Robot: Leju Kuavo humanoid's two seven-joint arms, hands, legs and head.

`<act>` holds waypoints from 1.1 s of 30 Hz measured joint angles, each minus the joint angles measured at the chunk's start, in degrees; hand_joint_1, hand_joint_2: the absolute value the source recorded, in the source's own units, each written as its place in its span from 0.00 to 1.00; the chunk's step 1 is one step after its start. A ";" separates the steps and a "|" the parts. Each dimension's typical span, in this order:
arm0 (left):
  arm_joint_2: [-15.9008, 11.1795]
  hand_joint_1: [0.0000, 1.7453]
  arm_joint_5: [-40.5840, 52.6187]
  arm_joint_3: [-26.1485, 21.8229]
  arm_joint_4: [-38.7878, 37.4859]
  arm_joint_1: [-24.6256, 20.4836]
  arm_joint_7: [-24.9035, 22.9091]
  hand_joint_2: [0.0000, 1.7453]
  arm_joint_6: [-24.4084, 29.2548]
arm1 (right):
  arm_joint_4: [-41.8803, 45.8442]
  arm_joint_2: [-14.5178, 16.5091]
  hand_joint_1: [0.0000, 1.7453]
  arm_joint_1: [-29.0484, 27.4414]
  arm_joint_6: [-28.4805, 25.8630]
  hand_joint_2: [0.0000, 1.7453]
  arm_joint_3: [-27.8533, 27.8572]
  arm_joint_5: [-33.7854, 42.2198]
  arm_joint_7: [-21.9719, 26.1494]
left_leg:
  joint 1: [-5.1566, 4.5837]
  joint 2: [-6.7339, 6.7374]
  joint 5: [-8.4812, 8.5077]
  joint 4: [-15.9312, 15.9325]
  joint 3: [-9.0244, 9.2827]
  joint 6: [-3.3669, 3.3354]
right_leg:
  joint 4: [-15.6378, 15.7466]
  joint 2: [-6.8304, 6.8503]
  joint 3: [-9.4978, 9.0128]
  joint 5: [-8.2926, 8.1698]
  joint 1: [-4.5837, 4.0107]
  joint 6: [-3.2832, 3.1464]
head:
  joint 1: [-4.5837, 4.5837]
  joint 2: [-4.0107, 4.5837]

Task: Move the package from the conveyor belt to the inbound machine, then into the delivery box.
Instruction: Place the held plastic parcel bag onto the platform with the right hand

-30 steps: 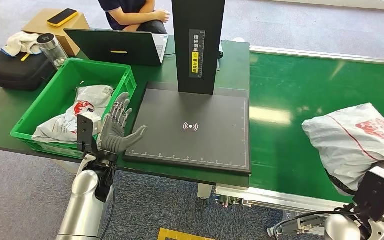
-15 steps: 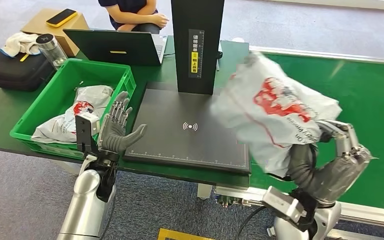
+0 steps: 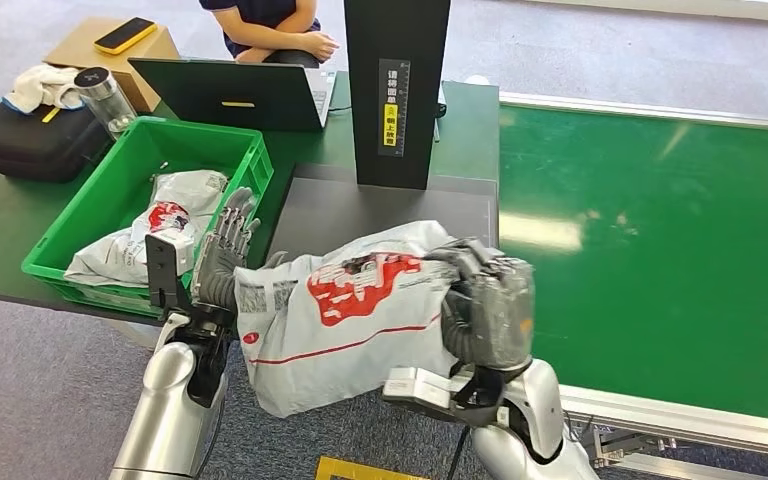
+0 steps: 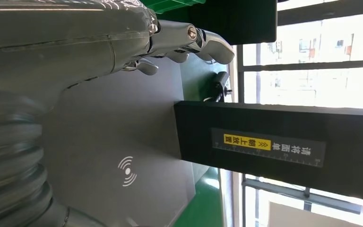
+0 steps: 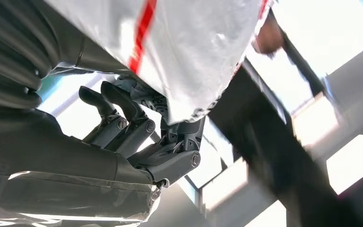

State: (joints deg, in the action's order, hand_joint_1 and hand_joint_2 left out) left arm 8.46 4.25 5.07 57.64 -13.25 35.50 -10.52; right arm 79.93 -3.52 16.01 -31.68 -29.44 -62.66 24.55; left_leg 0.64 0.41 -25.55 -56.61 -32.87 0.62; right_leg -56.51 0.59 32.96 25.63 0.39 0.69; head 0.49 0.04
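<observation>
1. Grey carpet all round, with a dark green desk (image 3: 0, 225) on the left and a bright green conveyor belt (image 3: 650, 230) on the right, going by the head view. Between them sits the inbound machine (image 3: 380, 205), a flat black pad with a black post standing at its back.
2. Same view: the package (image 3: 345, 315), a white poly mailer with red print, is held above the pad's near edge. Its long axis runs left-right, and its left end hangs past the pad's front corner.
3. Right hand (image 3: 485, 300) grips the package's right end, fingers curled over the top. Left hand (image 3: 222, 262) is spread flat, touching or just beside the package's left end; I can't tell which.
4. Green delivery box (image 3: 140, 205) is just left of the pad, with parcels already inside.
5. Left wrist view: fingers straight, holding nothing, over the grey pad and its scan symbol (image 4: 127, 171).
6. Right wrist view: fingers (image 5: 137, 125) wrapped on the white plastic.
7. My guess is the next move just lowers it flat onto the pad.
</observation>
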 joint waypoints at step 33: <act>-0.26 0.00 2.27 -0.34 4.45 5.16 -2.80 1.00 1.22 | -29.30 -5.62 1.00 7.69 15.92 1.00 -5.67 -4.83 -28.72 | -0.06 -0.21 0.18 -0.08 0.30 -0.32 | 0.08 0.18 -0.47 -0.20 0.26 0.35 | 0.01 0.01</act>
State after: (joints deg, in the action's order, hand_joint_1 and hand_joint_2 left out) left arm 8.20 6.52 4.73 62.09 -8.09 32.70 -9.30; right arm 50.63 -9.14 23.70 -15.76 -35.11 -67.49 -4.17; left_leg 0.59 0.21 -25.37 -56.69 -32.57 0.29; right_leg -56.43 0.77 32.49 25.44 0.65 1.03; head 0.50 0.04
